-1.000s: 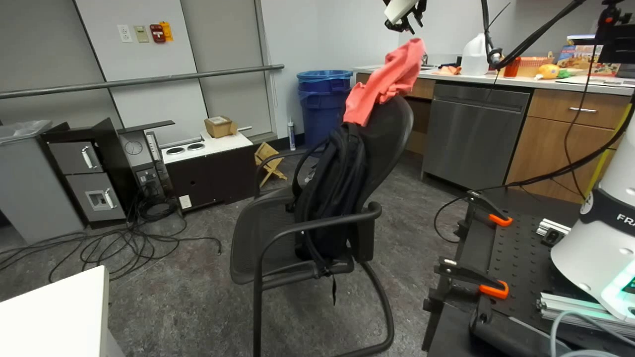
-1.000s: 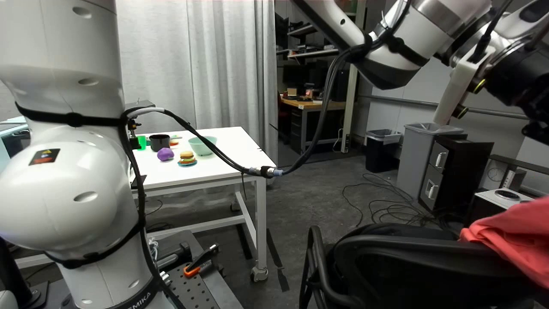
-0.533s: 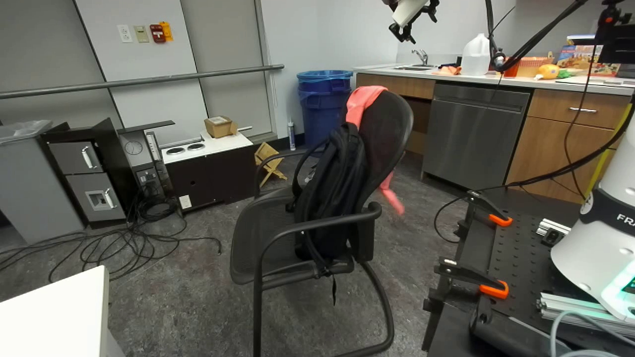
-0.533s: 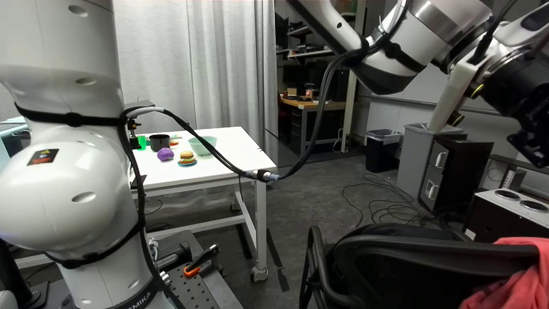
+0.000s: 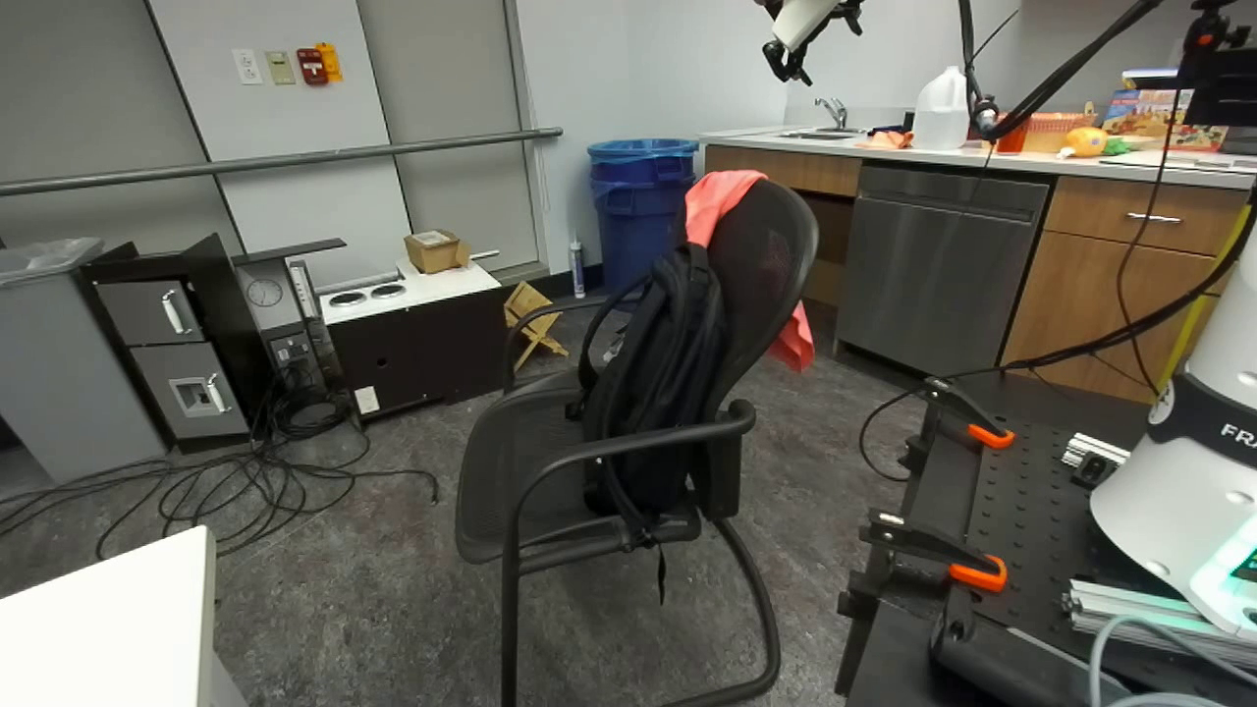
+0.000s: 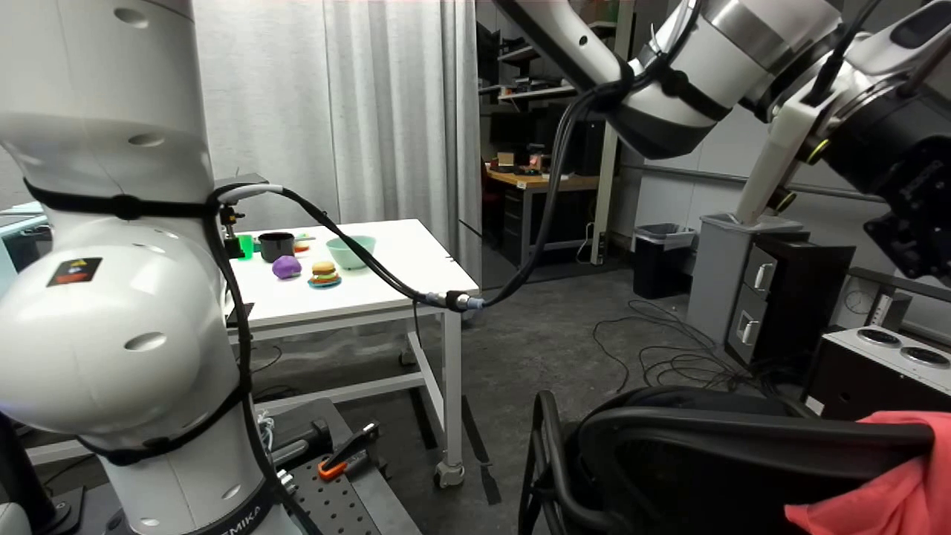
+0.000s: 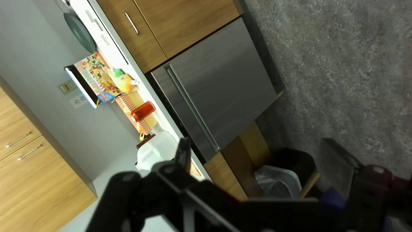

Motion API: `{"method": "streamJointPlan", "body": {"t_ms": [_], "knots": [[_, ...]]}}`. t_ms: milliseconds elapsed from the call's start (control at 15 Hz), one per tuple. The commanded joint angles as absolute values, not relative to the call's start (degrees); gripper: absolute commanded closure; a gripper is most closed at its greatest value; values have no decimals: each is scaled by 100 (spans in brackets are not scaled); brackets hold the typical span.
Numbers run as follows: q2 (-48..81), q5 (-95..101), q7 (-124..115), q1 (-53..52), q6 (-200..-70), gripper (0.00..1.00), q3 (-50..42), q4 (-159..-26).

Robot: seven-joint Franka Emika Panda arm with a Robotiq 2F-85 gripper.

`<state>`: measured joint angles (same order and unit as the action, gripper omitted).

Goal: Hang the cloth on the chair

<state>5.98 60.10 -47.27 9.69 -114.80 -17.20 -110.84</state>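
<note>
The coral-pink cloth (image 5: 722, 199) lies over the top edge of the backrest of the black chair (image 5: 771, 241). One end hangs on the seat side, and a loose corner shows behind the backrest. In an exterior view the cloth (image 6: 910, 479) falls in folds over the rim of the chair back (image 6: 713, 461), cut by the picture's edge. My gripper (image 5: 833, 56) is above the backrest, well apart from the cloth. In the wrist view the gripper (image 7: 260, 149) has its fingers spread wide with nothing held; neither cloth nor chair shows clearly there.
A black backpack (image 5: 658, 378) leans against the backrest on the seat. Behind the chair stand a blue bin (image 5: 643, 226) and a counter with a dishwasher (image 5: 938, 265). The robot's black base table (image 5: 1031, 491) is at the right; a white table (image 6: 371, 275) holds toy food and bowls.
The cloth, earlier rising above the backrest to just under the gripper, has dropped and now drapes over it; its rear end swung. The gripper has opened and shifted only slightly.
</note>
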Motion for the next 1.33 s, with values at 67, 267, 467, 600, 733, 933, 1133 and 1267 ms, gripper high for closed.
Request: {"method": "streamJointPlan", "body": {"t_ms": [67,267,467,600,733,933,1133,1267], "knots": [[244,6037,-4777,1052,-11524,0,-1517,-11038],[60,6027,-4861,1045,-11626,0,-1439,-10902],[-93,6048,-5039,1035,-11783,0,-1360,-10788],[-176,6006,-5183,1033,-11924,0,-1318,-10744],[-239,5946,-5377,1036,-12101,0,-1289,-10736],[-249,5654,-5669,1034,-12332,0,-1268,-10743],[-242,5007,-5766,1029,-12446,0,-1252,-10763],[-241,4626,-5739,1031,-12474,0,-1239,-10774]]}}
